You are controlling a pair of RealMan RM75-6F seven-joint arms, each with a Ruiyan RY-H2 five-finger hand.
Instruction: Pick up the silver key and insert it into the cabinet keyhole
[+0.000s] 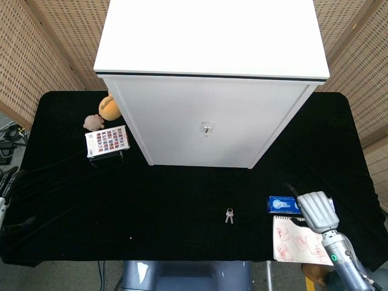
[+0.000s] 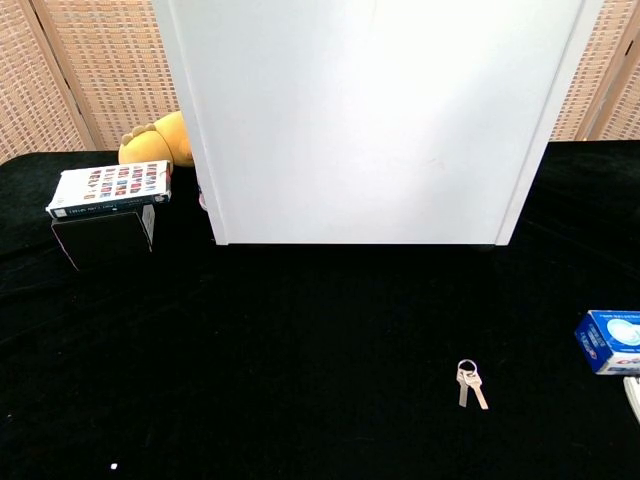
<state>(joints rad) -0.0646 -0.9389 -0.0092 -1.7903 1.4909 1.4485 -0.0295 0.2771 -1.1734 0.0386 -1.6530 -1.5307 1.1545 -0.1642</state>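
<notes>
The silver key (image 1: 229, 215), two keys on one ring, lies flat on the black table (image 1: 182, 200), front of centre; the chest view shows the key (image 2: 469, 383) too. The white cabinet (image 1: 212, 91) stands at the back, its keyhole (image 1: 207, 128) in the middle of the door. In the chest view the cabinet (image 2: 370, 120) fills the top and the keyhole is out of frame. My right hand (image 1: 315, 209) hovers right of the key, over a blue box, back up, one dark fingertip sticking out, holding nothing. My left hand (image 1: 5, 197) shows at the far left edge, fingers apart, empty.
A blue box (image 1: 280, 204) and a sketched notebook (image 1: 297, 245) lie at the front right, partly under my right hand. A colour-printed box (image 1: 107, 141), an orange plush (image 1: 108, 108) and a small brown plush (image 1: 93, 122) sit left of the cabinet.
</notes>
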